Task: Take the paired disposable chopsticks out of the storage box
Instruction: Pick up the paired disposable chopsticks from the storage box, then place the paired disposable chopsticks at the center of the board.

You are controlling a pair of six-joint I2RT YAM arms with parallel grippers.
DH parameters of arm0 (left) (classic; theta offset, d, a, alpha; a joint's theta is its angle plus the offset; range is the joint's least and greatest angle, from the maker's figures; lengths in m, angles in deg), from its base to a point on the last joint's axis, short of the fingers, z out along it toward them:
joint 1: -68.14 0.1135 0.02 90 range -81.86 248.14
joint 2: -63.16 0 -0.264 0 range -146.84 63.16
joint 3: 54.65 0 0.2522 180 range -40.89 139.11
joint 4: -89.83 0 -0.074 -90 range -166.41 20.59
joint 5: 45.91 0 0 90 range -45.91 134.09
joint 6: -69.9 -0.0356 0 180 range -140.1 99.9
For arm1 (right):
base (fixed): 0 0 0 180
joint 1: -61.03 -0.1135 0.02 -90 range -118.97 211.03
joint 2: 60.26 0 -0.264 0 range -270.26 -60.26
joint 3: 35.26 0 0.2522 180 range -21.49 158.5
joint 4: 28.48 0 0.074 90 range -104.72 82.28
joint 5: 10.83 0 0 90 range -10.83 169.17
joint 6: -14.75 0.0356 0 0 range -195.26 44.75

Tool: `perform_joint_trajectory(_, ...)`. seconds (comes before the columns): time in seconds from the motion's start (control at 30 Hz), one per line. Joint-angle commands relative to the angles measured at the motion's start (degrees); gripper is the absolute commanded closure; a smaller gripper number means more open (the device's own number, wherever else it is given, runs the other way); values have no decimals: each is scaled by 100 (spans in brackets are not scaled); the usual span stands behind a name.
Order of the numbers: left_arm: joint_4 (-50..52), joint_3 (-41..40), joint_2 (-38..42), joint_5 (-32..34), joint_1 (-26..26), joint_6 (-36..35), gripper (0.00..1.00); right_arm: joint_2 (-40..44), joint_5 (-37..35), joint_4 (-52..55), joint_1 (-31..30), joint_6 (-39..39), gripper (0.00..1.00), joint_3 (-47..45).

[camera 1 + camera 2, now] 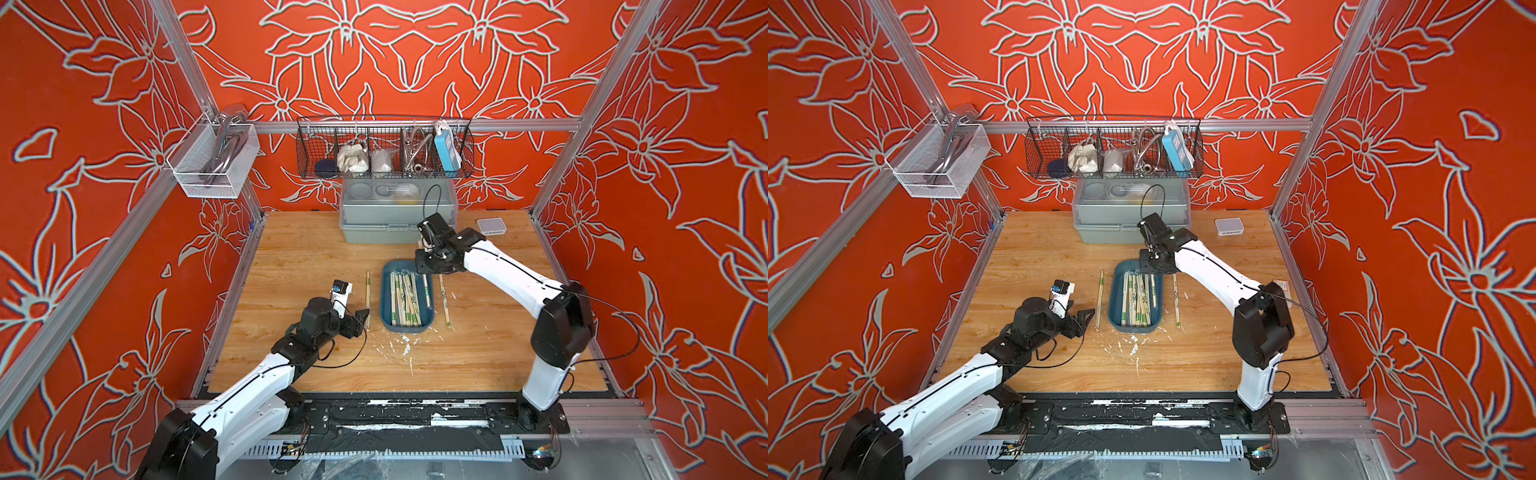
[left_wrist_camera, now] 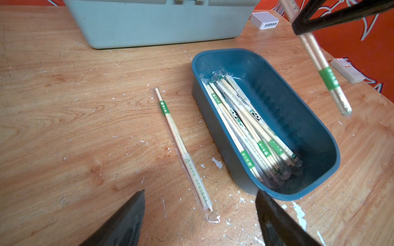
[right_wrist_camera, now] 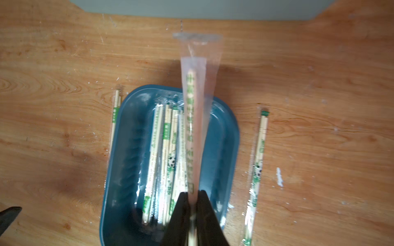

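right tool (image 3: 193, 192) clamped on chopstick pair (image 3: 190, 127) | grip clearest in wrist views | left tool (image 2: 200, 191) apart

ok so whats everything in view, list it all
table: one, light wood, under everything
tray: one, dark blue, mid-table
chopstick pairs in the tray: roughly ten, pale with green print
loose chopstick pairs: two, pale, on the table, one either side of the tray
held chopstick pair: one, pale, above the tray
lidded box: one, grey-green, behind the tray
wire basket: one, black, back rail, holding a hose, a blue power strip, white bundles
mesh basket: one, white, left side rail
small port box: one, white, back right of table
small block: one, white, right table edge
left gripper: one, black, open, empty, left of the tray
right gripper: one, black, shut on the held chopstick pair
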Motion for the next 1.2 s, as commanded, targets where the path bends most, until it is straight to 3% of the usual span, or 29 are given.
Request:
perform_joint_trajectory(0.0,-137,115,27,-63,6,-6,18,298,25,53,432,-360,88,-615)
perform_joint_trajectory(0.37,-124,109,63,-83,6,-33,18,176,96,-733,1208,-918,87,-1885)
perform_joint_trajectory(1.17,-67,129,5,-20,6,-24,18,-755,186,-1172,1429,-902,85,-1817)
